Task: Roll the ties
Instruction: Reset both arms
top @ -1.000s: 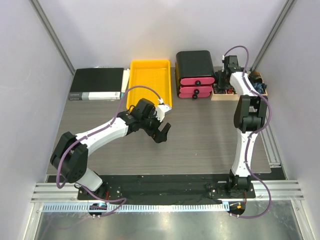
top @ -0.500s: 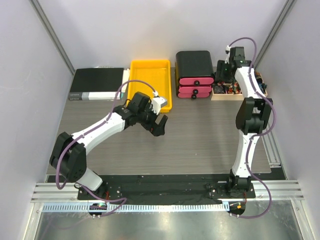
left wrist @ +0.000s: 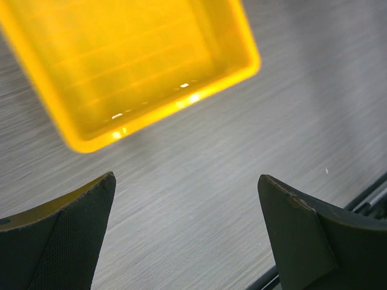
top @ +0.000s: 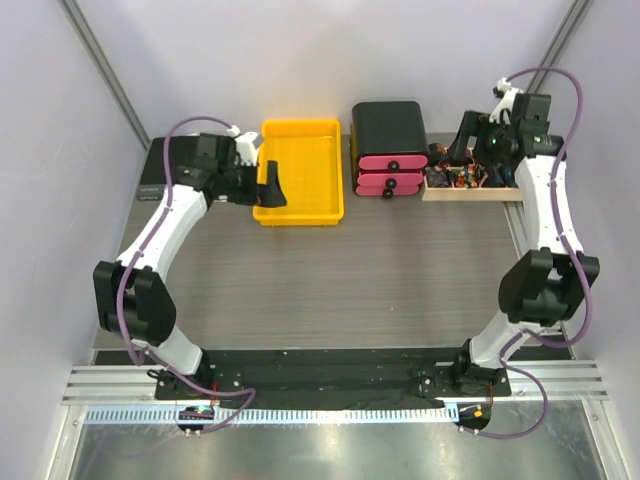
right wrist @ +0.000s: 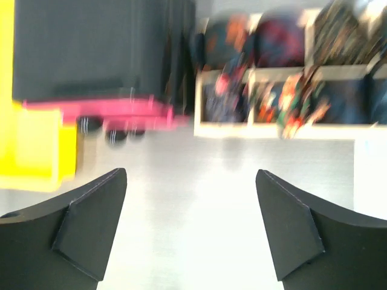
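Observation:
Several ties [top: 462, 178] of dark speckled fabric sit bundled in the compartments of a wooden organizer [top: 470, 194] at the back right; the right wrist view shows the ties [right wrist: 290, 99] blurred. My right gripper [top: 466, 141] hangs open high above the table, in front of the organizer. In its own view the right gripper [right wrist: 190, 181] has nothing between its jaws. My left gripper [top: 272, 186] is open at the left rim of the yellow tray [top: 300, 165]. The left wrist view shows the left gripper [left wrist: 187, 184] over bare tabletop with nothing between its jaws, near a tray corner [left wrist: 139, 66].
A black box on pink drawers [top: 391, 160] stands between the tray and the organizer. A black binder [top: 190, 168] lies at the back left. Grey walls close in both sides.
My left arm swung from mid-table to the tray's left rim. My right gripper opened, lifted off the organizer and drew back right.

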You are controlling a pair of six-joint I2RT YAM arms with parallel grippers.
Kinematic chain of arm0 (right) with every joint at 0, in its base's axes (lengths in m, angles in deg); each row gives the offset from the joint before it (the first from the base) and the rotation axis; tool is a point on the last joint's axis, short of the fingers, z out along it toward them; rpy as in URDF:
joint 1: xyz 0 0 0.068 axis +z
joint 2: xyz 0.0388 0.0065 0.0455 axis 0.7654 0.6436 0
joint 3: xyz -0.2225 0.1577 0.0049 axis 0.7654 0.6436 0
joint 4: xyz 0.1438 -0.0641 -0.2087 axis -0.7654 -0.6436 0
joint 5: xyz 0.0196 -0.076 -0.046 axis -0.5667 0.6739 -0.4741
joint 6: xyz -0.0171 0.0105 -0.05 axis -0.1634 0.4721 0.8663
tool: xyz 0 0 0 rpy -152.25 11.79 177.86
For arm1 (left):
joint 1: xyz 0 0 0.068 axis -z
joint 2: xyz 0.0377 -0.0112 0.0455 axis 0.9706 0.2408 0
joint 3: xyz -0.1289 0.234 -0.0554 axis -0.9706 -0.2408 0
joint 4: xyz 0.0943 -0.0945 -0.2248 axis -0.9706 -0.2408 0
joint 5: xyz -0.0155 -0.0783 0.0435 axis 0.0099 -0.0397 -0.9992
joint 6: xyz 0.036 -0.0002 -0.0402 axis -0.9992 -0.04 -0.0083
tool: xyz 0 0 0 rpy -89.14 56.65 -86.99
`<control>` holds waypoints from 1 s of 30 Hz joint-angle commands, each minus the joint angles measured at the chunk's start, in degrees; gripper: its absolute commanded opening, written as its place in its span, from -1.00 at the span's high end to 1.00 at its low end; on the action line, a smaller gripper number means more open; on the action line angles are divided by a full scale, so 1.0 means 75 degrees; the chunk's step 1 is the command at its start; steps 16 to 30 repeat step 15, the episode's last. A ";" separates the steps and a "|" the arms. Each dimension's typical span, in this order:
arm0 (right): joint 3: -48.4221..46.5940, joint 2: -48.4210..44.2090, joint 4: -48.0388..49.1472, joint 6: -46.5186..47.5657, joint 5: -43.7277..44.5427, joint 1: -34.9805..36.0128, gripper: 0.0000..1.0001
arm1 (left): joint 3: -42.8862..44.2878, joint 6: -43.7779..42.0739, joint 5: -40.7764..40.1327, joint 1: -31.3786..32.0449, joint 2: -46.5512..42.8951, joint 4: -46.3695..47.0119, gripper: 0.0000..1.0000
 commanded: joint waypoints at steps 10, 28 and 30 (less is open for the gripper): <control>0.4665 -0.2189 0.0722 0.0278 -0.1091 0.0160 -0.95 | -0.1879 -0.0684 -0.0912 -0.1272 -0.0738 -0.0399 -1.00; 0.4949 -0.2402 0.0875 0.0267 -0.0903 0.0253 -0.99 | -0.2010 -0.0847 -0.1381 -0.1272 -0.1091 -0.0374 -0.99; 0.4949 -0.2402 0.0875 0.0267 -0.0903 0.0253 -0.99 | -0.2010 -0.0847 -0.1381 -0.1272 -0.1091 -0.0374 -0.99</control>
